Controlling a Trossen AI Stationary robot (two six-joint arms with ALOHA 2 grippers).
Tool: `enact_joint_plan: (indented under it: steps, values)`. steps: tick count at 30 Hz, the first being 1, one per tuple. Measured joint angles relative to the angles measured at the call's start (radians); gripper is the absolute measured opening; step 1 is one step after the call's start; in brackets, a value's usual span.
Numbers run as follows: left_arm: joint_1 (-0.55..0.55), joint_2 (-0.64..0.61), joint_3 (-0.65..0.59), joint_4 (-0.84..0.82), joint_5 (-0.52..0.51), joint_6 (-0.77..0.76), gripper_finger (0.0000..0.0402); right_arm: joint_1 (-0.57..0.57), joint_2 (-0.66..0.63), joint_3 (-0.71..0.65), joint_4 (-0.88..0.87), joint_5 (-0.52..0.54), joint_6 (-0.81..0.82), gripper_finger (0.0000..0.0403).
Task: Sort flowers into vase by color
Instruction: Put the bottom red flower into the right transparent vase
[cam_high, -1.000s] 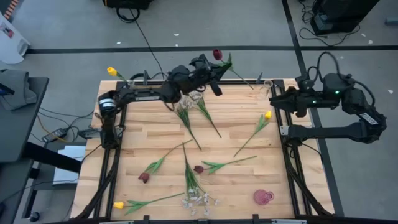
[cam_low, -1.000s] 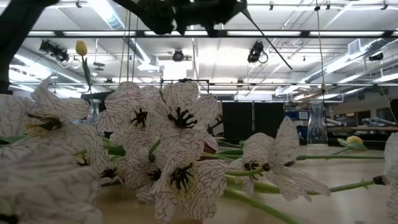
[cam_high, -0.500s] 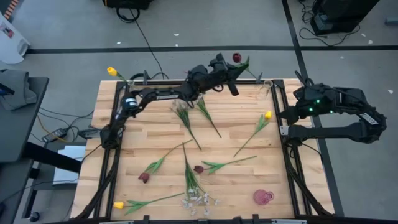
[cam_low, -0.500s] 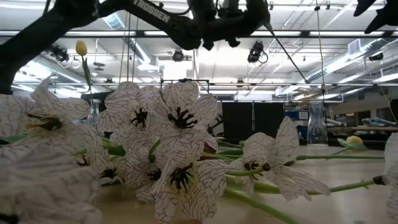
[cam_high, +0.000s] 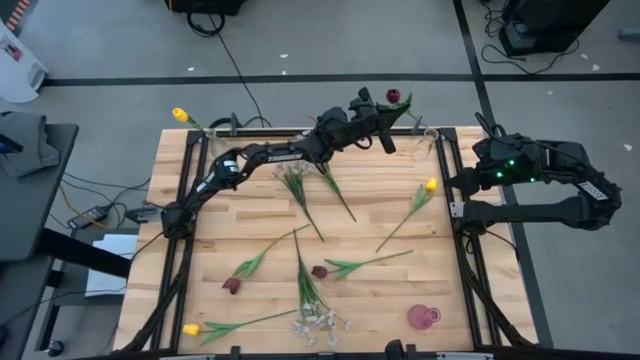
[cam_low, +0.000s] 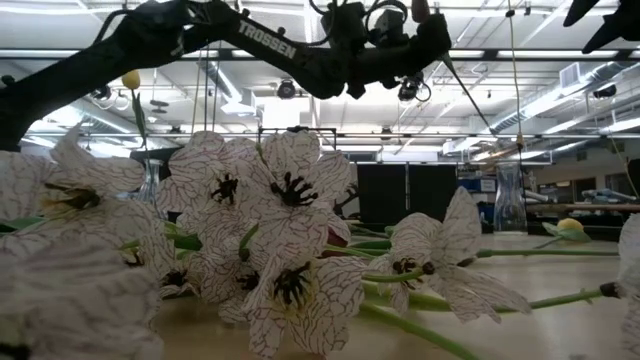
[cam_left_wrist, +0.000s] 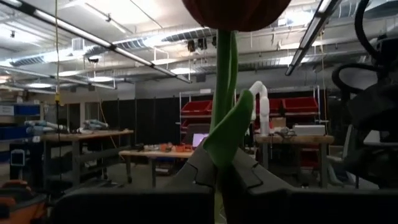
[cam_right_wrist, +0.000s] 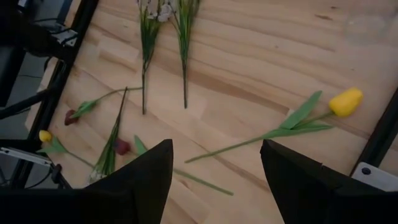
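Now the left gripper (cam_high: 385, 122), fingers clamped on the dark red tulip (cam_high: 393, 97), has swung further along the table's (cam_high: 240, 225) far edge toward the clear vase (cam_high: 429, 133), so delivery looks close, while the right gripper (cam_right_wrist: 214, 163) waits wide open.

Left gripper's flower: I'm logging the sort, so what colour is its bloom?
Dark red tulip; clearest in the high view.
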Motion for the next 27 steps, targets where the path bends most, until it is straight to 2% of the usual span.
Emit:
enact_joint_plan:
  steps: [14,27]
  values:
    - [0.001,0.0,0.004,-0.115,0.021,0.12,0.001,0.0,0.0,0.0,0.075,0.059,-0.001,0.0254]
    - [0.001,-0.001,0.004,-0.028,0.036,0.12,0.001,0.0,0.0,0.0,0.075,0.059,0.002,0.0254]
